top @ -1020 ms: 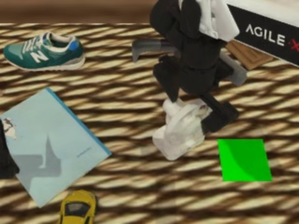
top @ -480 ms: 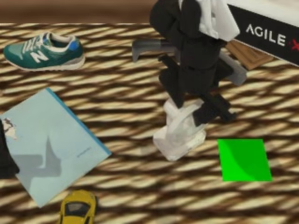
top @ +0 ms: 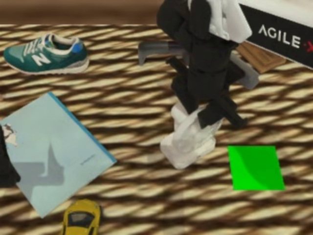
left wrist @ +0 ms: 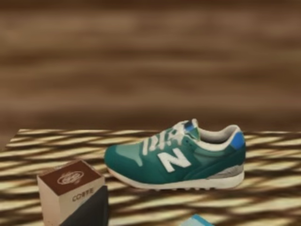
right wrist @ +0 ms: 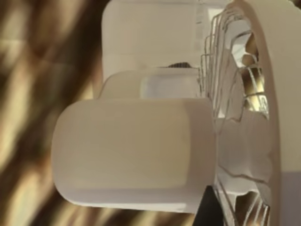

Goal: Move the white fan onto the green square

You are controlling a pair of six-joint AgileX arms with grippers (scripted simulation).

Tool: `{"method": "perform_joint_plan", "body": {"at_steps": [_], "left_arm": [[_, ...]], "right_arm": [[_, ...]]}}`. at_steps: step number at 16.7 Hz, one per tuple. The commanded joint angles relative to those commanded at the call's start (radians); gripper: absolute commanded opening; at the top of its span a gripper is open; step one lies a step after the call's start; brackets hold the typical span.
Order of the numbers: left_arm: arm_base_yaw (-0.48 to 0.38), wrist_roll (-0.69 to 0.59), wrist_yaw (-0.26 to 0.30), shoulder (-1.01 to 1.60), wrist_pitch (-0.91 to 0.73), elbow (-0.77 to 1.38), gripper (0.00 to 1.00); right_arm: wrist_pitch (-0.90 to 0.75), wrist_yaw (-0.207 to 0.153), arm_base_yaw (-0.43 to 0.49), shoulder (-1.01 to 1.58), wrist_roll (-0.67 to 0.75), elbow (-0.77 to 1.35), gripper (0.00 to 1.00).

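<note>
The white fan (top: 188,139) stands near the table's middle, its round cage head up and its blocky base on the striped cloth. My right gripper (top: 204,108) reaches down from the back, and its black fingers (top: 222,110) press on either side of the fan's head. It is shut on the fan. Up close, the right wrist view shows the fan's motor housing (right wrist: 136,150) and wire cage (right wrist: 240,94). The green square (top: 256,167) lies flat to the right of the fan, apart from it and bare. My left gripper (top: 6,164) is parked at the left edge.
A teal sneaker (top: 46,54) lies at the back left. A pale blue book (top: 51,154) is at the left, a yellow toy car (top: 81,219) at the front. A grey object (top: 156,49) and a wooden piece (top: 259,56) lie behind the right arm. A brown-and-white box (left wrist: 70,190) stands near the sneaker.
The right gripper's fingers have drawn closer together around the fan's head. The fan, the green square and the left arm have stayed put.
</note>
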Motion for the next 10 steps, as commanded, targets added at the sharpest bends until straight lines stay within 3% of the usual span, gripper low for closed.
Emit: {"method": "perform_joint_plan", "body": {"at_steps": [10], "left_arm": [[0.0, 0.0, 0.0, 0.0, 0.0, 0.0, 1.0]], "right_arm": [[-0.073, 0.001, -0.002, 0.003, 0.006, 0.077, 0.0]]}}
